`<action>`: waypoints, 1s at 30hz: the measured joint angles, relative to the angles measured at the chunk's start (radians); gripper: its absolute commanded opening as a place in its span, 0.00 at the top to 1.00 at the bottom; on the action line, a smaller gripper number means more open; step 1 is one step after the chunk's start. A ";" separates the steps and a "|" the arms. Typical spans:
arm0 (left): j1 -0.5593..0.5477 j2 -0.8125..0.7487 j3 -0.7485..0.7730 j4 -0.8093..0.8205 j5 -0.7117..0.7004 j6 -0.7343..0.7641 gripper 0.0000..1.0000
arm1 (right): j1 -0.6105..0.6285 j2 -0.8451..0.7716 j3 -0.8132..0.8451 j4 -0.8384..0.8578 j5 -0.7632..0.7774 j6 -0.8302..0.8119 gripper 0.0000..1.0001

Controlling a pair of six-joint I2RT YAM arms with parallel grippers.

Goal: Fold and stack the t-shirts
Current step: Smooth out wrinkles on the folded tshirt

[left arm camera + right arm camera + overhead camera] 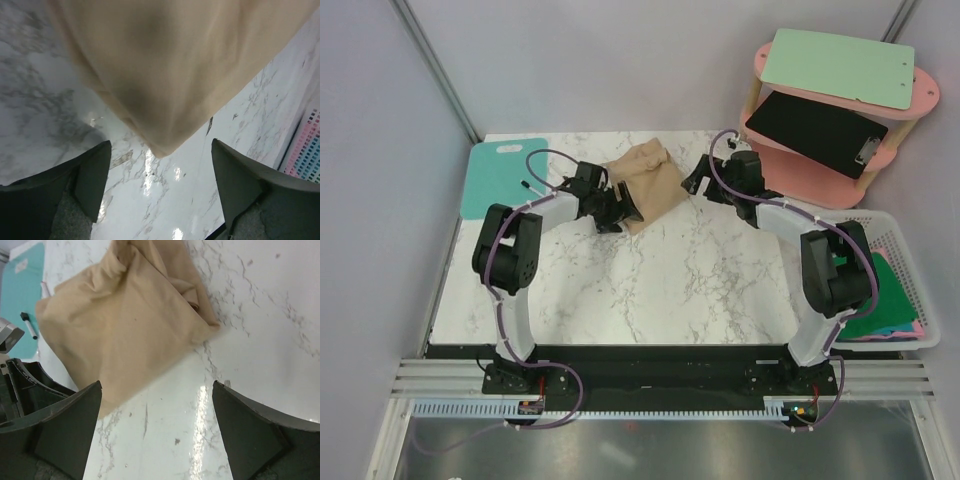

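Observation:
A light tan t-shirt (648, 185) lies folded into a small bundle at the back middle of the marble table (660, 290). My left gripper (615, 212) stands open at the bundle's near-left corner. In the left wrist view the tan t-shirt (170, 65) fills the top, with one corner reaching between the fingers of the left gripper (160, 175). My right gripper (698, 180) is open too, just right of the bundle. In the right wrist view the tan t-shirt (125, 325) lies ahead and left of the right gripper (157, 425). More t-shirts, green on top (880, 310), lie in the basket.
A white basket (905, 235) stands at the table's right edge. A teal board (500, 175) lies at the back left, with a small marker (27, 325) beside it. A pink shelf (910, 110) at the back right holds a mint-green clipboard (835, 65) and a black one (815, 130).

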 measured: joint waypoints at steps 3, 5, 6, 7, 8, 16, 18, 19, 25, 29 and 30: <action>-0.051 0.033 -0.006 0.050 0.014 -0.029 0.30 | 0.000 -0.009 -0.056 -0.017 0.000 0.000 0.02; -0.081 0.041 -0.006 0.078 0.010 -0.039 0.57 | 0.000 -0.014 -0.077 -0.018 0.000 0.000 0.02; -0.090 0.046 -0.006 0.085 0.010 -0.047 0.73 | 0.000 -0.021 -0.089 -0.019 -0.001 0.000 0.02; -0.098 0.052 -0.006 0.091 0.010 -0.053 0.94 | 0.000 -0.029 -0.097 -0.021 -0.001 0.000 0.02; -0.104 0.059 -0.008 0.094 0.010 -0.059 0.98 | 0.000 -0.036 -0.104 -0.023 -0.002 0.000 0.02; -0.106 -0.035 -0.179 0.137 0.008 -0.063 0.98 | 0.000 -0.142 -0.167 -0.046 -0.013 -0.008 0.02; -0.106 -0.108 -0.254 0.120 0.001 -0.059 0.98 | 0.000 -0.172 -0.190 -0.060 -0.021 -0.011 0.02; -0.107 -0.150 -0.287 0.100 0.000 -0.056 0.98 | 0.000 -0.184 -0.198 -0.068 -0.025 -0.013 0.02; -0.121 -0.416 -0.491 -0.018 -0.002 -0.050 0.70 | 0.000 -0.288 -0.271 -0.131 -0.059 -0.032 0.02; -0.136 -0.643 -0.591 -0.180 -0.023 -0.039 0.06 | 0.007 -0.350 -0.304 -0.153 -0.080 -0.047 0.02; -0.140 -0.706 -0.597 -0.225 -0.039 -0.043 0.00 | 0.010 -0.356 -0.306 -0.157 -0.082 -0.051 0.02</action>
